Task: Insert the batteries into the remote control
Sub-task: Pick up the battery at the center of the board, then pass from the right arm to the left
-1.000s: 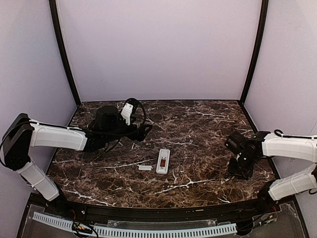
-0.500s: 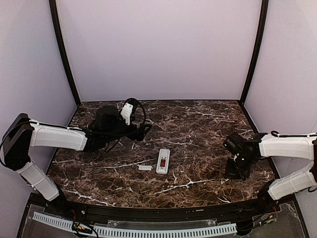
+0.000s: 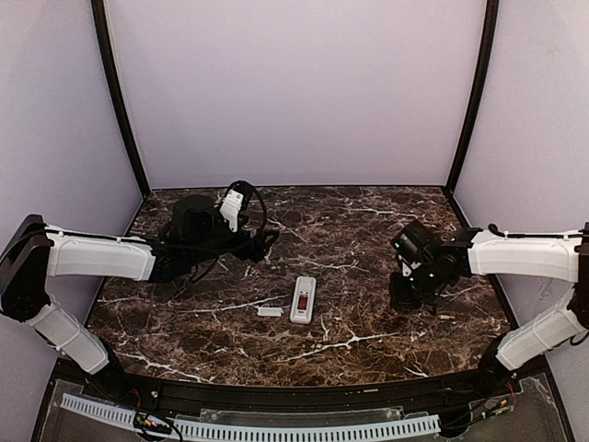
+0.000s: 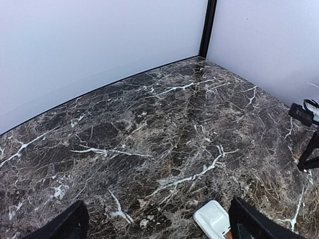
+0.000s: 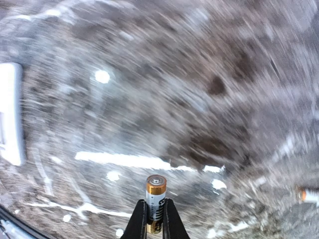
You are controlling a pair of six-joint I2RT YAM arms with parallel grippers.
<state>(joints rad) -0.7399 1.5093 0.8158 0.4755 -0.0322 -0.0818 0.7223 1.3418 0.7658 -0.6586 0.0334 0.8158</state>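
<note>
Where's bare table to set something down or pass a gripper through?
Free: back of the table between left gripper and right wall; strip between the remote control and the near edge. Crowded: centre, remote control with white cover piece beside it; right side, right gripper holding a battery, a loose battery nearby.

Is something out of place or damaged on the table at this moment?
Nothing looks damaged. The small white cover lies detached beside the remote control, and a loose battery lies on the table, well apart from it. The right gripper grips a second battery.
</note>
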